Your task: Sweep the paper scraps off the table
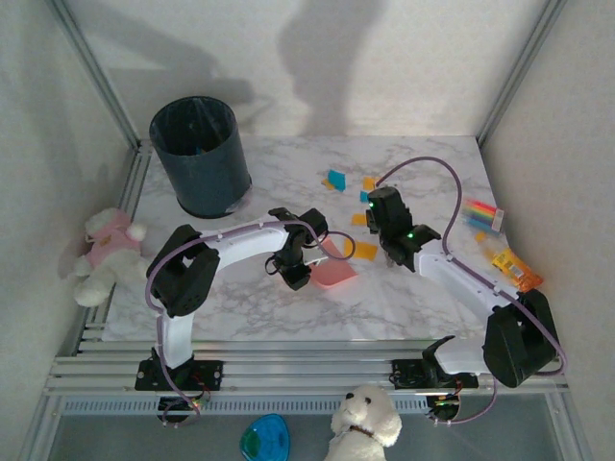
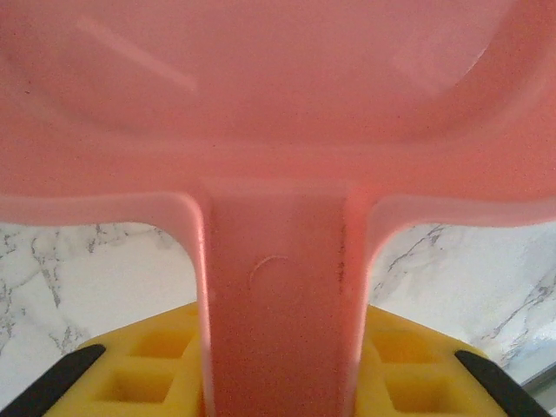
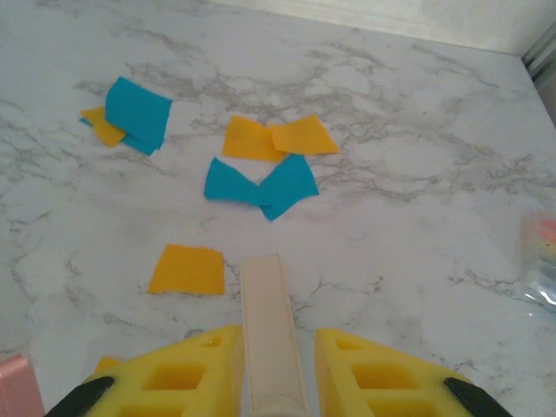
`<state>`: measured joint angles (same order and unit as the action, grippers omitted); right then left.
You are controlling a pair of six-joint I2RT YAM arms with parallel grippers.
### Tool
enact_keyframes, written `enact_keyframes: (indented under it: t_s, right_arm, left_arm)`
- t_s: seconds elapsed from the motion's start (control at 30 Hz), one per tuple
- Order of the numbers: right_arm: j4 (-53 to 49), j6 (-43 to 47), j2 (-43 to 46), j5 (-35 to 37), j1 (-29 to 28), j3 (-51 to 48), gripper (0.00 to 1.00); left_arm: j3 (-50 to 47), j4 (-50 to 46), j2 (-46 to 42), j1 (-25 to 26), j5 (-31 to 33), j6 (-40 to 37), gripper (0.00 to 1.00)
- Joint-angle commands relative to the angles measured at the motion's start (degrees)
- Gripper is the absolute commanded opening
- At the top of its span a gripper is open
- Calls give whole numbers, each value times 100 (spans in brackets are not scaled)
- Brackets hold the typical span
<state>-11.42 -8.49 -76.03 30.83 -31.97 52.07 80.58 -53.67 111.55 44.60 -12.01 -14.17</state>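
Orange and teal paper scraps (image 1: pixel 336 179) lie on the marble table (image 1: pixel 288 163), right of centre. In the right wrist view a teal scrap (image 3: pixel 139 113), an orange pair (image 3: pixel 278 139), a teal pair (image 3: pixel 261 184) and a single orange scrap (image 3: pixel 187 269) lie ahead of the fingers. My right gripper (image 1: pixel 384 230) (image 3: pixel 274 365) is shut on a cream handle (image 3: pixel 269 304) that points at them. My left gripper (image 1: pixel 303 267) (image 2: pixel 278 373) is shut on the handle of the pink dustpan (image 1: pixel 336 277) (image 2: pixel 278 130), which rests on the table left of the scraps. One orange scrap (image 1: pixel 365 252) lies beside the pan.
A dark bin (image 1: pixel 200 154) stands at the back left. Striped packets (image 1: pixel 482 213) and an orange packet (image 1: pixel 517 269) lie at the right edge. A plush toy (image 1: pixel 106 254) sits off the left side, another (image 1: pixel 363 423) below the front rail.
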Motion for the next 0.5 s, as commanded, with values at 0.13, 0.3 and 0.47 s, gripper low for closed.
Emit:
enact_keyframes:
  t_s: [0.13, 0.3, 0.47]
  right_arm:
    - [58, 137, -187, -711, -230, -30, 0]
    - [187, 155, -148, -1394, -310, -60, 0]
    - [213, 170, -99, -1924, -320, -7, 0]
  left_arm:
    - [140, -258, 113, 61, 76, -37, 0]
    - [162, -266, 121, 58, 66, -47, 0]
    - [195, -276, 135, 64, 59, -50, 0]
